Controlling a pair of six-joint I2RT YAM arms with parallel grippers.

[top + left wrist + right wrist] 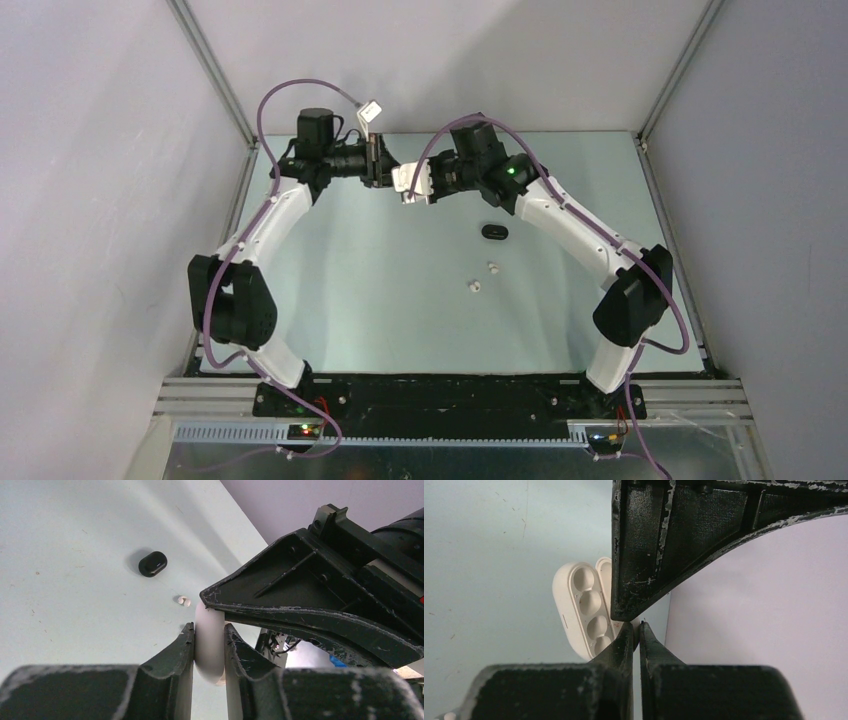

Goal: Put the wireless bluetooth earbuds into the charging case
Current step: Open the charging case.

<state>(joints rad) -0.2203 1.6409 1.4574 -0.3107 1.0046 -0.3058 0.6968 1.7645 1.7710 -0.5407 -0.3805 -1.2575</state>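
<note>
Far middle of the table (330, 300): both arms nose to nose at the white charging case (404, 184). Grasped edge-on by the left gripper (209, 635), one finger pressed to each broad side, the lower end of the case showing rounded in the gap between those fingers. Open when seen from the right wrist, with one half showing four round wells (590, 602) and the other half mostly hidden behind a left finger.

Right gripper (636, 630) clenched almost tip to tip just beside the case's rim. Cannot tell whether a sliver of the lid sits pinched between.

Two white earbuds (492, 267) loose on the table, nearer the arm bases than the white charging case and to its right. Too tiny to read their shape. Black case (494, 232) lying between the white charging case and those earbuds, closed as far as can be made out.
</note>
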